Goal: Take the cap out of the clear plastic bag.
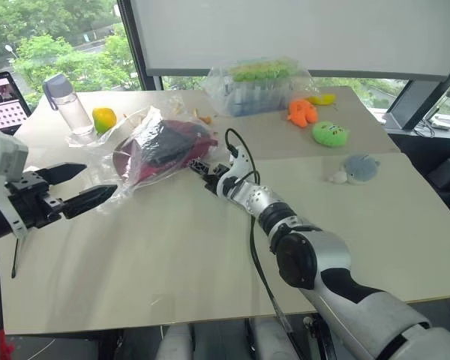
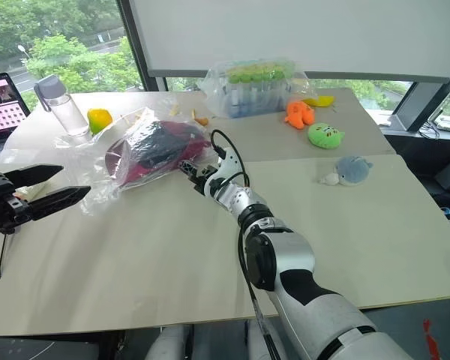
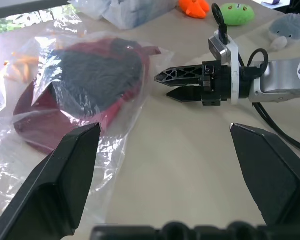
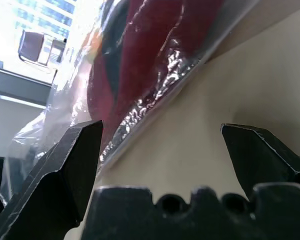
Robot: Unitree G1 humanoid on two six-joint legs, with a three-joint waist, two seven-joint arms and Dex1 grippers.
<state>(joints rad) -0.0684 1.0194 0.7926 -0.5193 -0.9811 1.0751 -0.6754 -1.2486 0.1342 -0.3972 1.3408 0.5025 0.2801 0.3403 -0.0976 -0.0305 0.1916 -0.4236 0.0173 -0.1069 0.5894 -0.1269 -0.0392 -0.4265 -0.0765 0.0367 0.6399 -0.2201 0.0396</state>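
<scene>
The dark red cap point(image 1: 169, 142), black lining showing, lies inside the crinkly clear plastic bag point(image 1: 139, 124) on the table's left half. My right gripper point(image 1: 198, 166) is low over the table, open, its tips right at the bag's near right edge; in the right wrist view the cap point(image 4: 155, 45) and bag point(image 4: 140, 120) sit just past the open fingers point(image 4: 75, 160), nothing between them. My left gripper point(image 1: 97, 181) hovers open at the bag's left end, a little above the table, holding nothing. From the left wrist the cap point(image 3: 85, 80) and the right gripper point(image 3: 165, 86) are both visible.
Behind the bag stand a water bottle point(image 1: 66, 105) and a yellow-green fruit point(image 1: 103, 118). A bag-wrapped tray with green contents point(image 1: 259, 86) sits at the back. Orange point(image 1: 301, 111), green point(image 1: 330, 133) and grey point(image 1: 358, 169) plush toys lie to the right. A laptop point(image 1: 4, 101) is at far left.
</scene>
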